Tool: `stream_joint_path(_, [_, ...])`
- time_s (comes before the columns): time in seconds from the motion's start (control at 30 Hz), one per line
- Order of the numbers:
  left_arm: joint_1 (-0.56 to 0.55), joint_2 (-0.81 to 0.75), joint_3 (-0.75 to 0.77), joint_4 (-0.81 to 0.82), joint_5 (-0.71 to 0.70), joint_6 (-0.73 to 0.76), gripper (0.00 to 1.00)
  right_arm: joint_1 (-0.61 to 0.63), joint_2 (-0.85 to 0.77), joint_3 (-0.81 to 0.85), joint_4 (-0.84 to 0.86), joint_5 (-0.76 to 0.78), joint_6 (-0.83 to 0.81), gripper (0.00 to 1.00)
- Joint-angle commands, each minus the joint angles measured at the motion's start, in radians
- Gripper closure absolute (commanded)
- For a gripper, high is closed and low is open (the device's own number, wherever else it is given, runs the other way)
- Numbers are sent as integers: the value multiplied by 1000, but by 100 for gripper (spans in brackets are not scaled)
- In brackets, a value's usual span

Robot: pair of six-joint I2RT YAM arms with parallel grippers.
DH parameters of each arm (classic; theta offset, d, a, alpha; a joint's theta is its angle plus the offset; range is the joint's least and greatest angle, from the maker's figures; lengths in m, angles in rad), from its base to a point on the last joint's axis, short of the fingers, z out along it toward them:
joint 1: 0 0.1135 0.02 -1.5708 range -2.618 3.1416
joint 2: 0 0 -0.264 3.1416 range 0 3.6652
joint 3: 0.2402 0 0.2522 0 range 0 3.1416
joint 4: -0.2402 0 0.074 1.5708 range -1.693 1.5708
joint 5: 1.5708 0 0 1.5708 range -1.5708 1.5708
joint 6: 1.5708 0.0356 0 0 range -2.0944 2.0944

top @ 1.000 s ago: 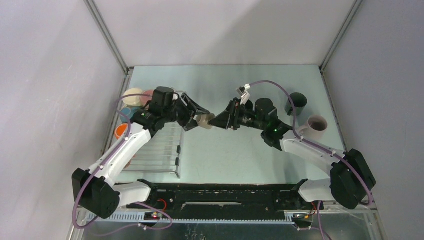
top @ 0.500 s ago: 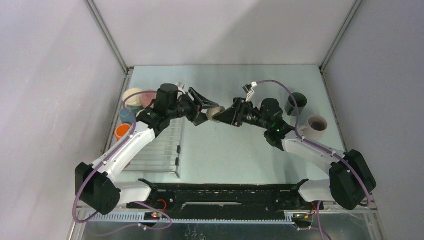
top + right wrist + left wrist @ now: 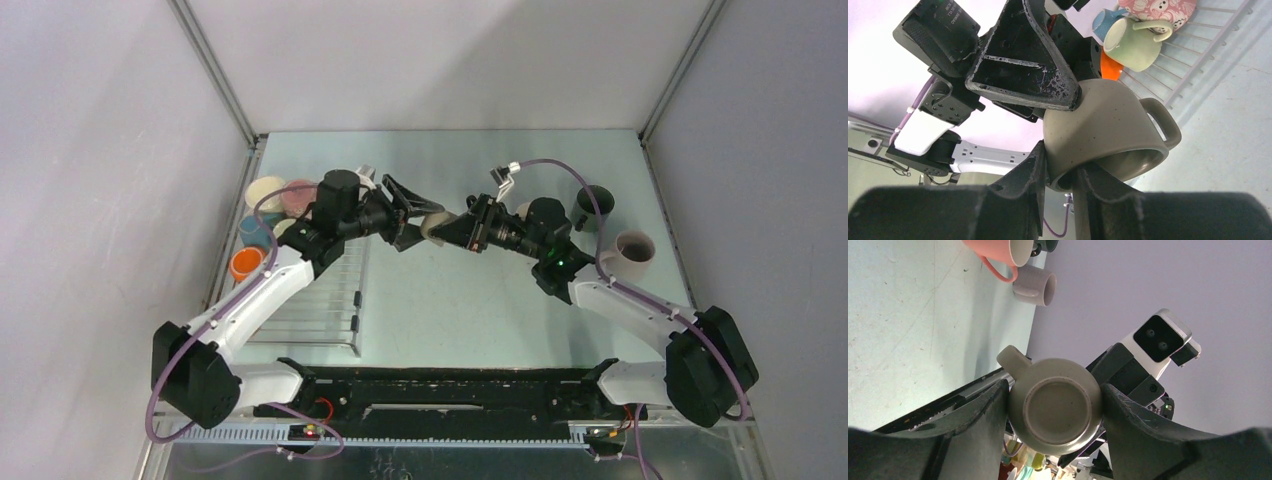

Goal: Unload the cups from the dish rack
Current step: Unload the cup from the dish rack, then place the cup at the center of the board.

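Observation:
A cream cup (image 3: 433,224) hangs in the air over the middle of the table, between both grippers. My left gripper (image 3: 420,222) is shut on its body; the left wrist view shows the cup's base (image 3: 1055,409) squeezed between both fingers. My right gripper (image 3: 450,228) meets it from the right. In the right wrist view one finger sits inside the cup's mouth (image 3: 1098,125) and the other outside, pinching the wall at the right gripper (image 3: 1063,165). The dish rack (image 3: 320,300) lies at the left, with several cups at its far end: cream (image 3: 265,190), pink (image 3: 298,195), orange (image 3: 244,263).
Two cups stand on the table at the right: a dark one (image 3: 597,205) and a pale pinkish one (image 3: 632,250). A pale green cup (image 3: 1133,42) and a blue cup (image 3: 1105,20) lie on the rack. Enclosure walls stand close on the left, right and back.
The left arm carried the cream cup right and toward the back. The right gripper followed it and its jaws closed from wide open onto the cup's rim.

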Motion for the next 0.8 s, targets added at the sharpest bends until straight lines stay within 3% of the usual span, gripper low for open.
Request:
stream_joint_path(0.0, [-8, -23, -41, 111, 29, 2, 60, 3, -61, 1, -58, 63, -38, 100])
stream_joint_path(0.23, [-10, -18, -24, 125, 6, 60, 3, 1, -150, 43, -320, 191, -155, 100])
stream_joint_path(0.4, [-10, -8, 13, 78, -18, 149, 0, 3, -215, 67, -521, 287, -202, 100])
stream_joint_path(0.57, [-9, -5, 71, -17, -56, 290, 0, -7, -272, 132, -859, 451, -266, 100])
stream_joint_path(0.77, [-11, -30, 121, -128, -101, 454, 0, -92, -319, 162, -1138, 591, -309, 100])
